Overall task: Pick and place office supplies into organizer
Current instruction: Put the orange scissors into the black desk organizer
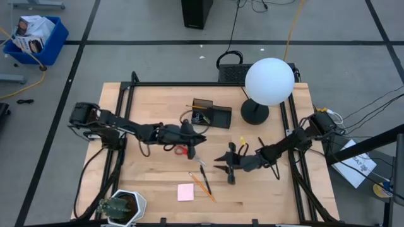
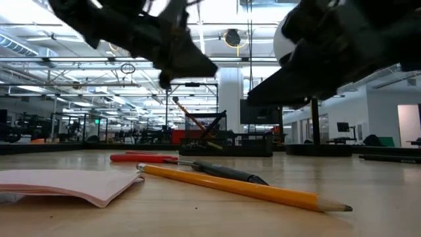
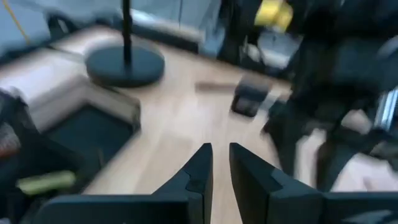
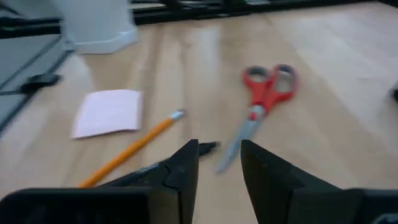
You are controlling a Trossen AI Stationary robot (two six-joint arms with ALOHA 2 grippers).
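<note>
The wooden table [image 1: 158, 183] sits on a grey floor crossed by black tape lines; the low view looks past it into a large hall with ceiling lights. At the back right stands a lamp [image 1: 268, 82] with a white globe on a round black base, just right of the organizer [image 1: 211, 113], a small black tray at back centre with a pen or pencil leaning in it. A potted plant [image 1: 120, 207] sits at the front left corner.

The left gripper [image 1: 201, 139] hangs near the table's middle, just in front of the organizer, its fingers a narrow gap apart with nothing between them. The right gripper [image 4: 217, 163] is low over the middle right; its fingers stand apart and empty.

The scissors [image 4: 264, 102] lie flat under the left gripper, red handles toward the left arm, blades toward the front right. In front of them a black pen [image 1: 204, 177] and an orange pencil [image 1: 202, 187] lie side by side, running from back left to front right. The pink sticky-note pad [image 1: 185, 192] lies flat just left of the pencil.
</note>
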